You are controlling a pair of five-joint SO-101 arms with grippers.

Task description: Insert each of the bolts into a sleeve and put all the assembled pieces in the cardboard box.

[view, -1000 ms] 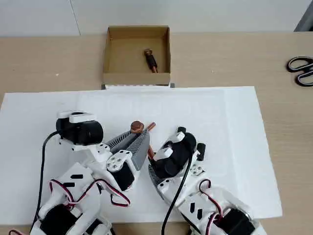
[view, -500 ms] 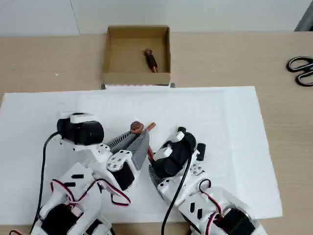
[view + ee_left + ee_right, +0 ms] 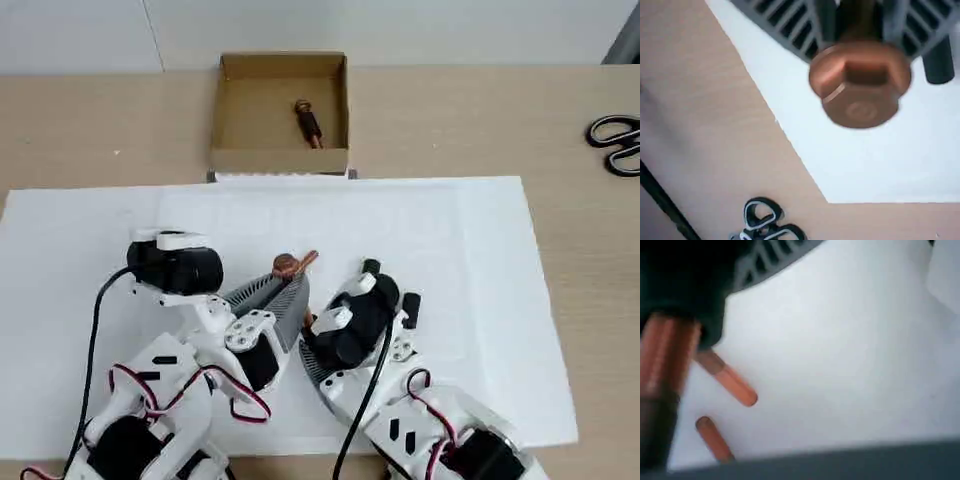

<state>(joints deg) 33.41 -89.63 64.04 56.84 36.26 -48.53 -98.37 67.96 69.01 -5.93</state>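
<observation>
Left gripper, clamping bolt, is shifting right toward right gripper, which is seemingly gripping sleeve.

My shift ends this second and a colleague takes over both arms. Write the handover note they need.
Left gripper: shut on a bolt, head outward, above the white paper.
Right gripper: close beside it, apparently shut on a black sleeve.
Two more copper pieces show by the right gripper; they look like bolts.
Done: one assembled piece lies in the cardboard box.
Left: join the held bolt and sleeve, box them, then deal with the remaining pieces.
</observation>
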